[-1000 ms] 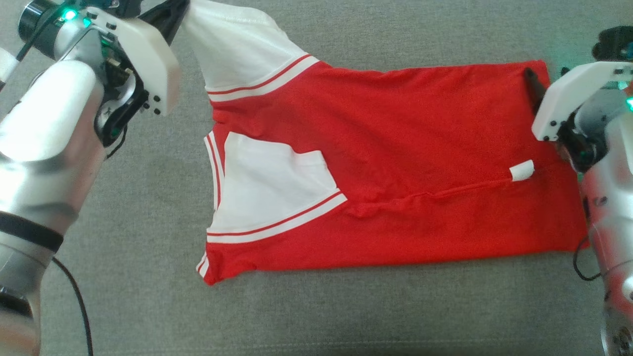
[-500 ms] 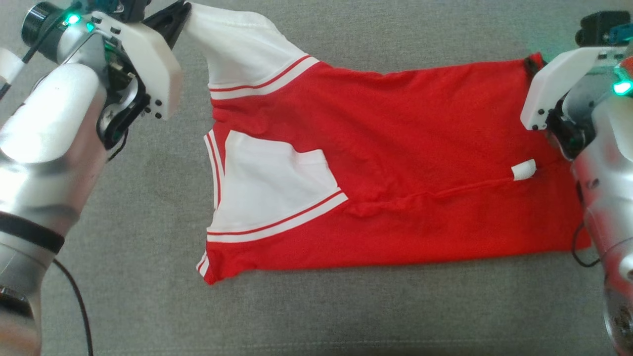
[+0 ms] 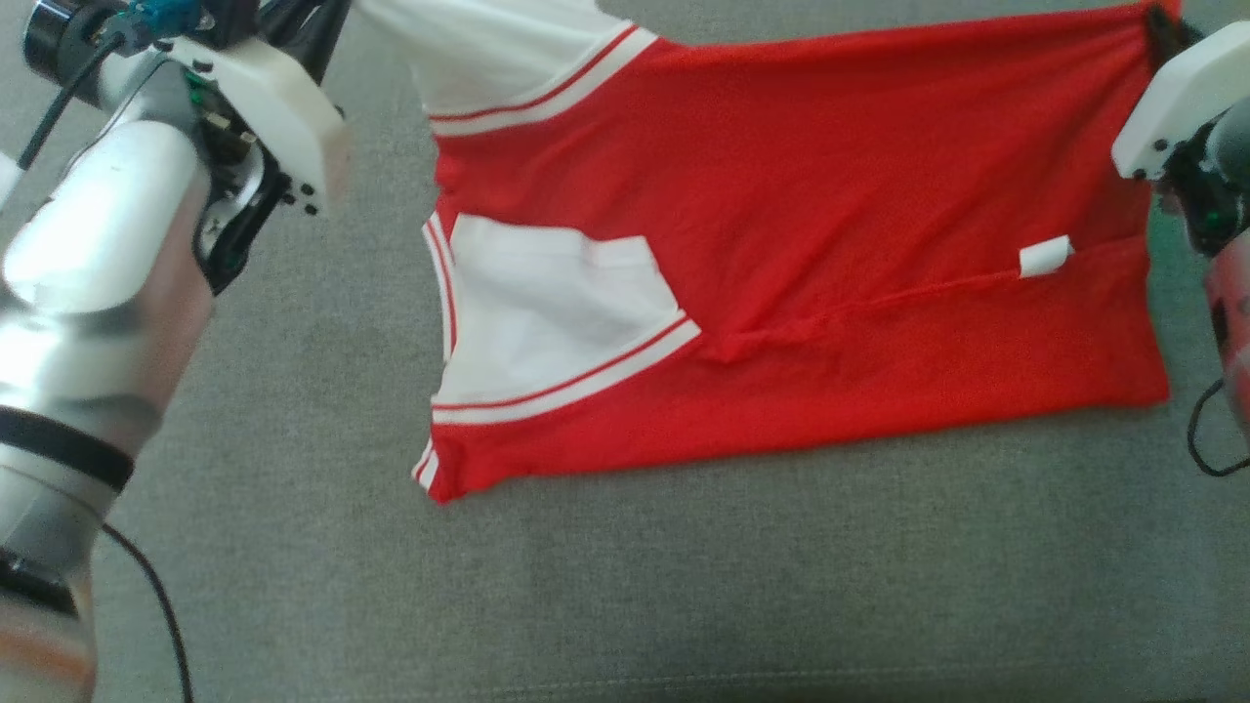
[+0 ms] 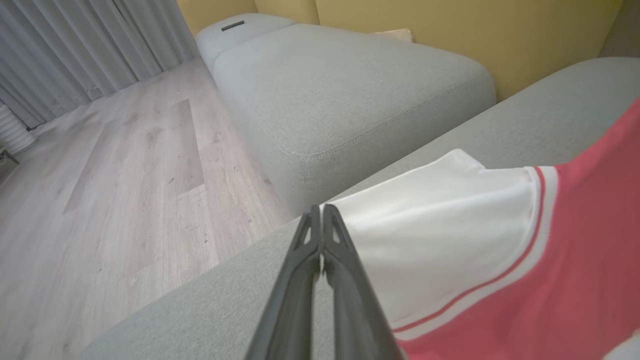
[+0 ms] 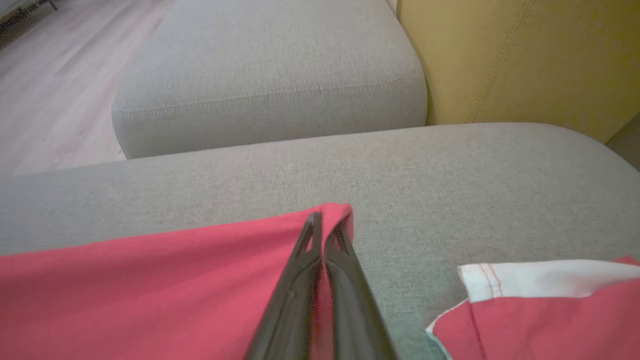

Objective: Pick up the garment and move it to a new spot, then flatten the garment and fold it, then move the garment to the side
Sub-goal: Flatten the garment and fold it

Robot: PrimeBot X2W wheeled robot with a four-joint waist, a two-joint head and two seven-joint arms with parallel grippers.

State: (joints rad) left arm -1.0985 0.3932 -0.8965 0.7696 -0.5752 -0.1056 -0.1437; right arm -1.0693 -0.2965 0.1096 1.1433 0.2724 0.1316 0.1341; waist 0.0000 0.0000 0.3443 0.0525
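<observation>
Lifted since before, the shirt's (image 3: pixel 830 195) far edge: left end effector (image 4: pixel 322 215) clamped on sleeve (image 4: pixel 440 225), right end effector (image 5: pixel 327 220) on hem (image 5: pixel 200 260); the fold likely needs both drawn nearer evenly

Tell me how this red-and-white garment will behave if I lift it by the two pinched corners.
Probably floppy: the garment shows soft creases between the shut jaws, so the middle should droop. Likely light, as thin fabric hangs from two small pinches. It may drag on the grey cushion rather than slide freely.
</observation>
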